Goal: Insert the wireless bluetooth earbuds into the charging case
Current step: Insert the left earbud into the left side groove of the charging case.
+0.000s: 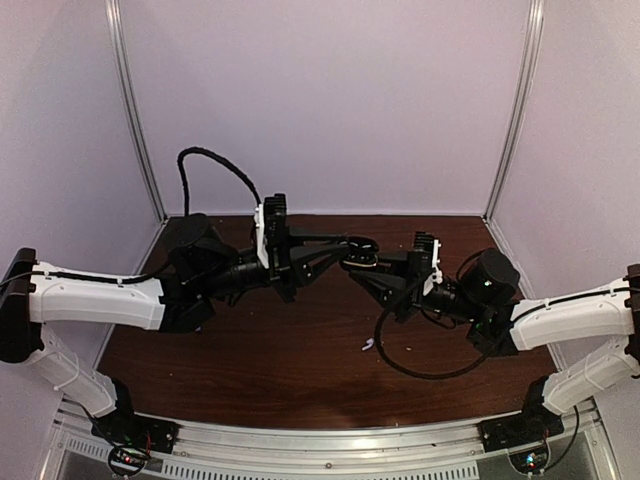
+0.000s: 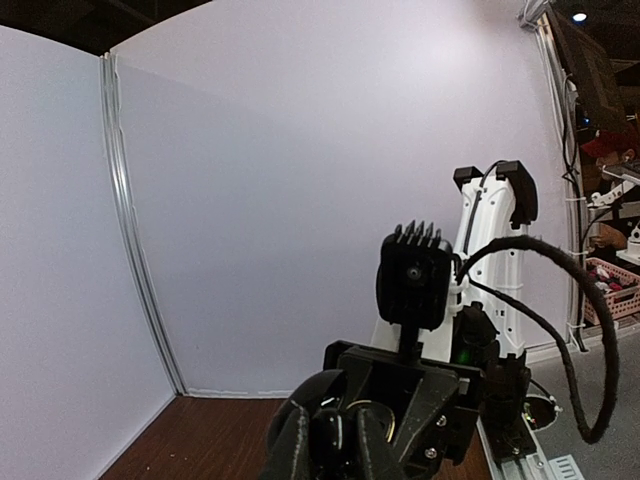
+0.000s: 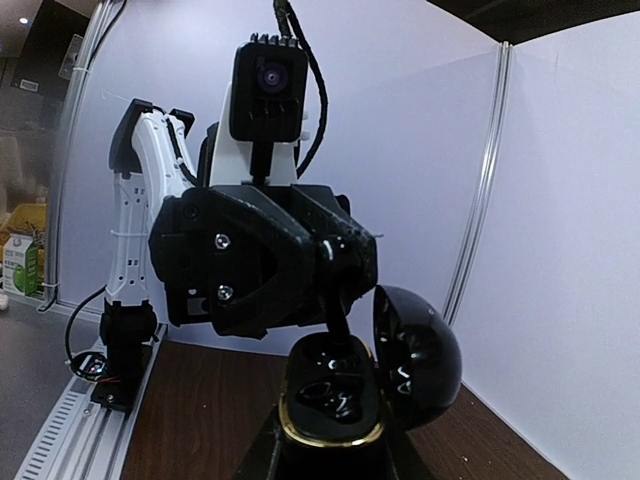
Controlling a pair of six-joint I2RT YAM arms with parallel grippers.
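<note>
The charging case (image 3: 335, 425) is glossy black with a gold rim, and its lid (image 3: 420, 355) is swung open to the back. My right gripper (image 3: 335, 462) is shut on the case's base and holds it above the table. From above, my left gripper (image 3: 345, 262) is shut on a black earbud (image 3: 343, 322), whose stem points down into the far well of the case. In the left wrist view the earbud (image 2: 335, 435) sits between my left fingers (image 2: 295, 450). Seen from the top, both grippers meet at the case (image 1: 358, 258). A glossy shape fills the near well; what it is I cannot tell.
A small white bit (image 1: 368, 345) lies on the brown table (image 1: 250, 370), near the right arm's looping black cable (image 1: 400, 355). White walls close the back and both sides. An aluminium rail (image 1: 320, 440) runs along the near edge.
</note>
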